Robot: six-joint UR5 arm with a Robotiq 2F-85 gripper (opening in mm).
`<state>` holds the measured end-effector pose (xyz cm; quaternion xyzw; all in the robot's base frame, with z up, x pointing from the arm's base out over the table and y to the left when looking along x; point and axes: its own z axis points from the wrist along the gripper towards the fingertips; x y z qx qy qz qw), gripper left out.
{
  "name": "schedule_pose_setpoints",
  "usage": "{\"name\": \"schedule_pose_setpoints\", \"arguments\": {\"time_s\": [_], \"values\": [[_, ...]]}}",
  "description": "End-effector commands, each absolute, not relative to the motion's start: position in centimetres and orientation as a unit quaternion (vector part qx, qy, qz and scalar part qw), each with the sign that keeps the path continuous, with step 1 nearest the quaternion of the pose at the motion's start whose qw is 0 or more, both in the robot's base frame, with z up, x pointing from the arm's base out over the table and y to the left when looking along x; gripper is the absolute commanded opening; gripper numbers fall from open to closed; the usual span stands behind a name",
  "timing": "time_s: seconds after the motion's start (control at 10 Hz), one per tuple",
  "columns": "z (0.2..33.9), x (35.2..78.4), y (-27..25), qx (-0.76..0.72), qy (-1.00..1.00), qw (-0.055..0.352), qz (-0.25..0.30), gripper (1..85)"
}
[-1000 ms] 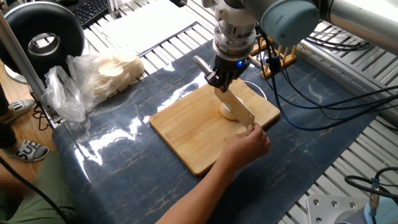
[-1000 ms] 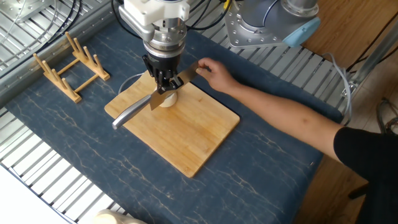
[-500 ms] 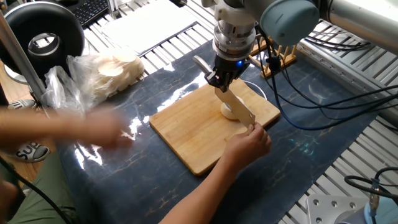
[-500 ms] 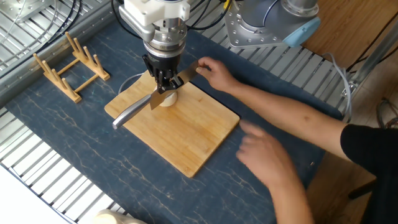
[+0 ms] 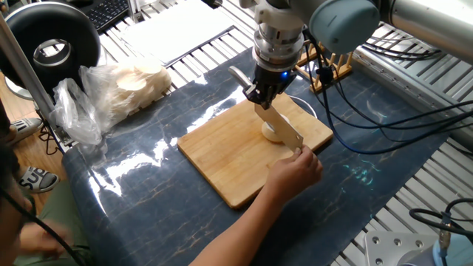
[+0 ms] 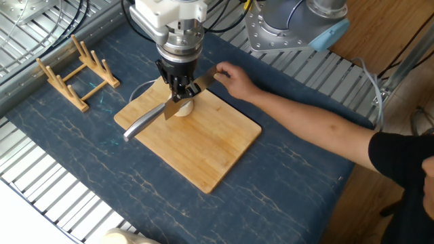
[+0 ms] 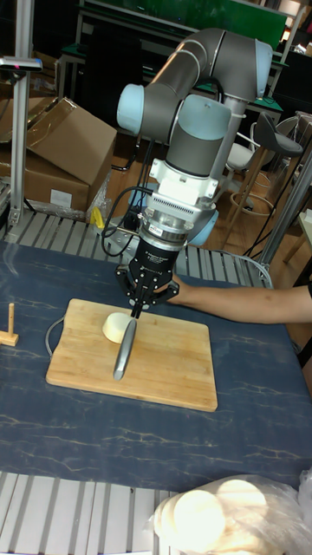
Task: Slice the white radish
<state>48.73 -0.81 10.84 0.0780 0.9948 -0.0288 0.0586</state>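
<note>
The person's second hand [image 6: 428,165] has withdrawn from the table.

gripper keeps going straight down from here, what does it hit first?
Likely the white radish, via the knife the gripper holds; the blade sits over it on the cutting board. Contact unclear.
</note>
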Motion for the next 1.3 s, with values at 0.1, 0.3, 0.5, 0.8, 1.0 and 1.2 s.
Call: {"name": "schedule_pose_setpoints", "arguments": {"time_s": [0.1, 0.3, 0.5, 0.8, 1.0, 1.2], "values": [[11.0, 49.4, -0.8, 0.082, 0.994, 0.073, -0.028, 1.0], [11.1, 50.0, -1.0, 0.087, 0.992, 0.083, -0.030, 1.0], [11.2, 50.2, -1.0, 0.089, 0.992, 0.087, -0.031, 1.0], [10.8, 50.4, -0.7, 0.082, 0.992, 0.087, -0.027, 1.0], [10.0, 50.4, -0.3, 0.076, 0.993, 0.083, -0.017, 1.0], [9.9, 50.3, -0.6, 0.067, 0.994, 0.080, -0.015, 1.0]]}}
